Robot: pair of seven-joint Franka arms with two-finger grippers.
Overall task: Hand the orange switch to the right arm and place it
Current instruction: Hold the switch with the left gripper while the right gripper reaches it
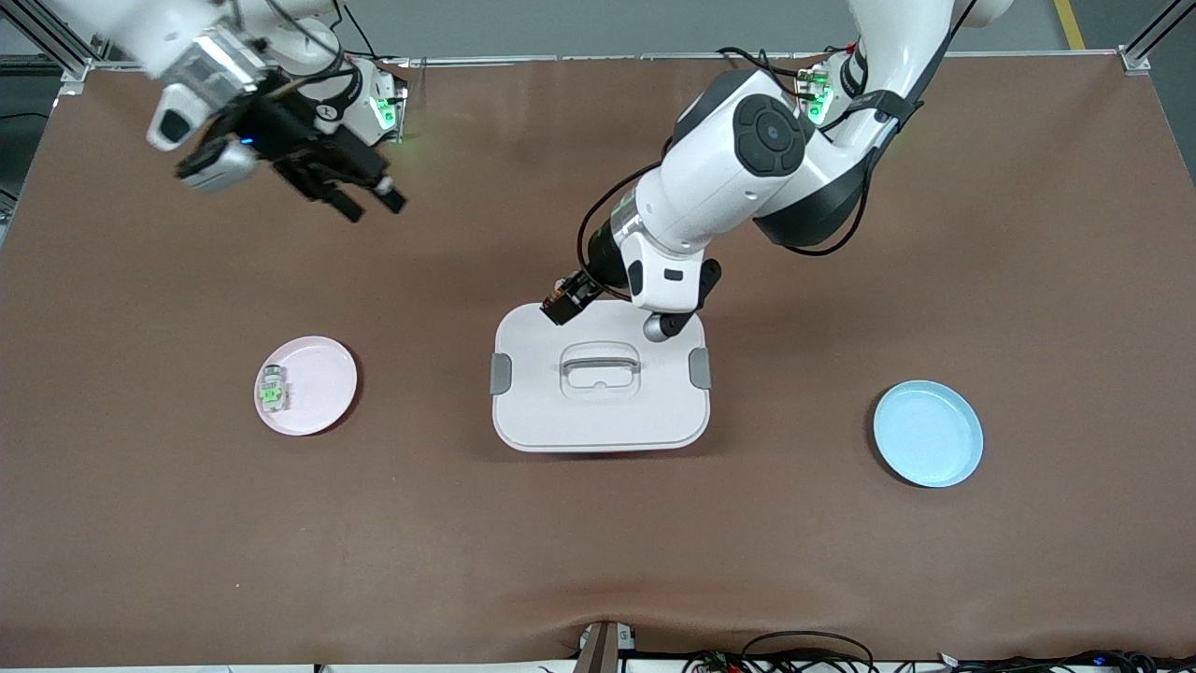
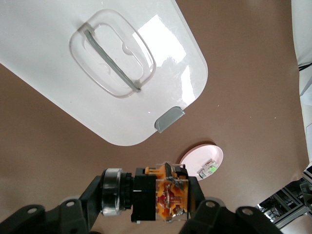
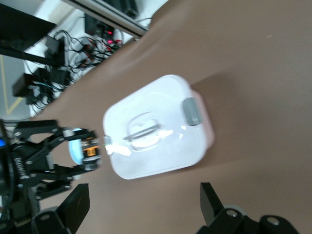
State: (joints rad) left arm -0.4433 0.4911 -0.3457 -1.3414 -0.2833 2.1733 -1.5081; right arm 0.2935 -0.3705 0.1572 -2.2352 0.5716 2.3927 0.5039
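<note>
My left gripper point(image 1: 567, 304) is shut on the orange switch point(image 1: 562, 301), a small black block with an orange middle, in the air over the edge of the white lidded box point(image 1: 561, 421) that lies toward the robots' bases. The left wrist view shows the orange switch point(image 2: 161, 194) clamped between the black fingers, its silver cap to one side. My right gripper point(image 1: 366, 201) hangs open and empty over bare table toward the right arm's end. The right wrist view shows its two fingertips wide apart, with the orange switch point(image 3: 90, 148) and the left gripper farther off.
A pink plate point(image 1: 327, 374) toward the right arm's end holds a pale switch with a green part point(image 1: 272, 389). A light blue plate point(image 1: 928, 433) lies toward the left arm's end. The white box has a grey handle point(image 1: 598, 360) and grey side clips.
</note>
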